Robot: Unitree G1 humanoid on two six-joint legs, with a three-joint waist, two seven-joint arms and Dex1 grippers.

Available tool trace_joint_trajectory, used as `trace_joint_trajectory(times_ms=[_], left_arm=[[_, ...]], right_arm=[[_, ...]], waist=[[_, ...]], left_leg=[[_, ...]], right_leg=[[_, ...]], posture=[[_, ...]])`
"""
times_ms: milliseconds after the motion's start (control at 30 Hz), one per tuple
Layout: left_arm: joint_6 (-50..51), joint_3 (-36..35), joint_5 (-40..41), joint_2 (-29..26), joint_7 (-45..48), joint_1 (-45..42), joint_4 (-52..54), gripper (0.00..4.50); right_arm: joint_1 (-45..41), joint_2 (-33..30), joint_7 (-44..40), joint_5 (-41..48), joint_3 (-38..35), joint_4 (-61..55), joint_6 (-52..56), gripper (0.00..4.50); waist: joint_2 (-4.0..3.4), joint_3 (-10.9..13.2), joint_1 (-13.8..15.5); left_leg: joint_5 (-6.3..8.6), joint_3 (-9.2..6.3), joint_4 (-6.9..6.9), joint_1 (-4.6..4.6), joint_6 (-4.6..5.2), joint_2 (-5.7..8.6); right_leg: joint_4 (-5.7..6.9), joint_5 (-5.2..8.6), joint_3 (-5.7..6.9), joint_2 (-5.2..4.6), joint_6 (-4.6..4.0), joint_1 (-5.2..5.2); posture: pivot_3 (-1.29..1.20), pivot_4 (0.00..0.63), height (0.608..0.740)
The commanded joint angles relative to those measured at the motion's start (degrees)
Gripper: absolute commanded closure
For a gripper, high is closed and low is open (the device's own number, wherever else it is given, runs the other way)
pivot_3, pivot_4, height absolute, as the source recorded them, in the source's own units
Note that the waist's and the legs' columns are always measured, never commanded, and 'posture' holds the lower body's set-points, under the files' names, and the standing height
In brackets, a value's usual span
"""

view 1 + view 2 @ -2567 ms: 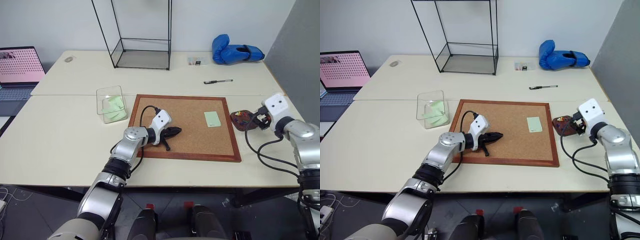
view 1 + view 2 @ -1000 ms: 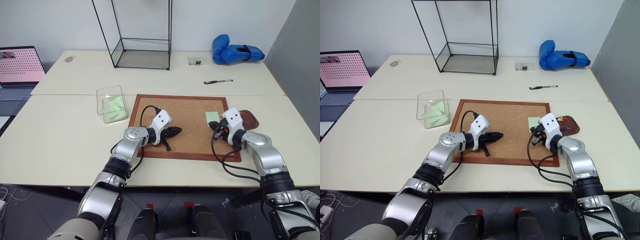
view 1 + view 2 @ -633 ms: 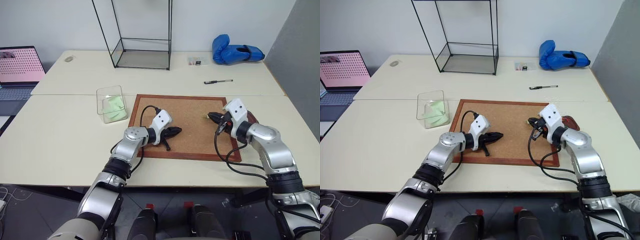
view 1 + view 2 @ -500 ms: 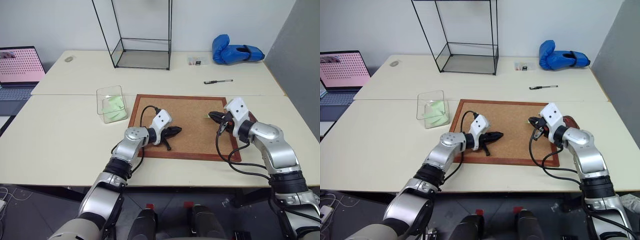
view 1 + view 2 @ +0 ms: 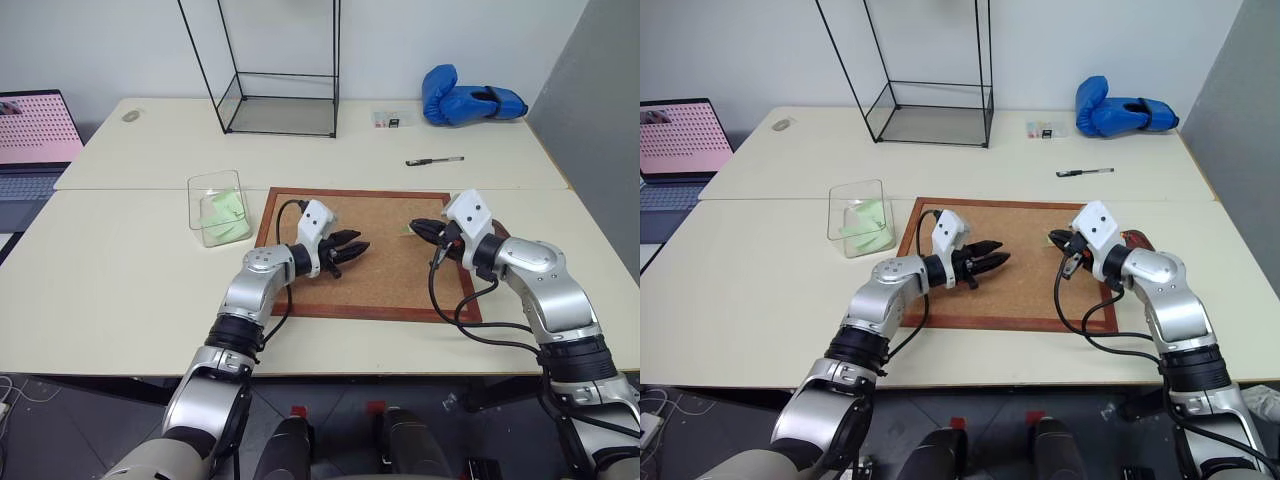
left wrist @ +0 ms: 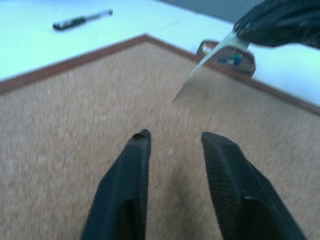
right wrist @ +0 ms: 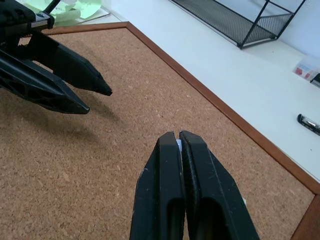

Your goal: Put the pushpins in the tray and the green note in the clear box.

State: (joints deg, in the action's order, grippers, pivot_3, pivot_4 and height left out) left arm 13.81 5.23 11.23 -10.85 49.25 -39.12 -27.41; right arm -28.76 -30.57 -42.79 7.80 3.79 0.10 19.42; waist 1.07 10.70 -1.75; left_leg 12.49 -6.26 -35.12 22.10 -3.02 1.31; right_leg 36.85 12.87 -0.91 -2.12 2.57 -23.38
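At frame centre, over the corkboard (image 5: pixel 390 250), the left pincer (image 5: pixel 356 247) gapes, grasping nothing; right of it, the right pincer (image 5: pixel 414 228) pinches the green note (image 6: pixel 207 59).

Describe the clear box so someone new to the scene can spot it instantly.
Start at the framed corkboard in the middle of the table. Just off its far-left corner stands the clear box, a small see-through tub with green notes inside. The open wire rack behind it is far taller and black-framed.
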Motion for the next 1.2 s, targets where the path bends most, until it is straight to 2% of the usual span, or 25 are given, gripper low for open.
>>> trace_joint_trajectory(times_ms=[33,333,600,933,1000,1067,1200], left_arm=[[-4.43,0.25,-0.26,-0.02,1.77,-3.49,-1.31,1.72],[-16.84,2.67,-4.89,1.18,2.10,-9.69,-12.10,0.15],[-25.26,3.85,-7.91,2.02,4.69,-15.45,-22.45,0.15],[-28.76,3.06,-8.44,4.84,6.84,-19.37,-30.17,0.15],[-28.65,2.70,-8.28,5.05,7.45,-19.55,-30.82,0.50],[-28.39,2.29,-7.98,5.25,7.99,-19.74,-31.36,0.65],[-28.36,1.85,-7.87,5.43,8.96,-20.04,-32.08,1.39]], right_arm=[[-1.66,-0.47,-0.84,0.42,0.10,-3.16,-0.37,4.50],[-1.77,-0.39,-1.45,2.06,-0.46,-6.47,2.76,4.50],[-2.59,0.46,-0.81,5.44,-0.98,-10.02,9.09,4.50],[-3.07,0.93,0.42,7.65,-1.08,-12.23,13.67,4.50],[-3.16,1.08,0.80,8.14,-1.17,-12.54,14.38,4.50],[-3.18,1.16,1.09,8.51,-1.28,-12.80,14.95,4.50],[-3.23,1.43,1.59,9.18,-1.54,-13.23,16.01,4.50]], waist=[[0.01,0.01,0.00],[0.03,0.02,0.01],[0.05,0.03,-0.02],[0.05,0.03,-0.05],[0.05,0.03,-0.06],[0.05,0.03,-0.10],[0.05,0.03,-0.09]], left_leg=[[0.00,0.00,0.00,0.00,0.00,0.00],[0.00,0.01,0.00,0.03,0.00,0.01],[0.00,0.00,0.00,0.05,0.00,0.01],[0.00,-0.03,-0.02,0.25,0.01,0.02],[0.00,-0.02,-0.02,0.25,0.01,0.02],[0.00,-0.02,-0.02,0.25,0.01,0.02],[0.00,-0.03,-0.02,0.25,0.01,0.03]], right_leg=[[0.00,0.00,0.00,0.00,0.00,0.00],[-0.02,0.00,0.00,0.00,0.00,-0.01],[-0.01,0.00,0.01,0.00,0.00,-0.03],[0.01,0.00,0.04,0.00,0.01,-0.18],[0.01,0.00,0.04,0.00,0.01,-0.19],[0.01,0.00,0.04,0.00,0.01,-0.19],[0.02,0.00,0.04,0.00,0.01,-0.19]], posture=[[0.00,0.150,0.740],[0.00,0.150,0.740],[0.00,0.150,0.740],[0.00,0.150,0.740],[0.00,0.150,0.740],[0.00,0.150,0.740],[0.00,0.150,0.740]])
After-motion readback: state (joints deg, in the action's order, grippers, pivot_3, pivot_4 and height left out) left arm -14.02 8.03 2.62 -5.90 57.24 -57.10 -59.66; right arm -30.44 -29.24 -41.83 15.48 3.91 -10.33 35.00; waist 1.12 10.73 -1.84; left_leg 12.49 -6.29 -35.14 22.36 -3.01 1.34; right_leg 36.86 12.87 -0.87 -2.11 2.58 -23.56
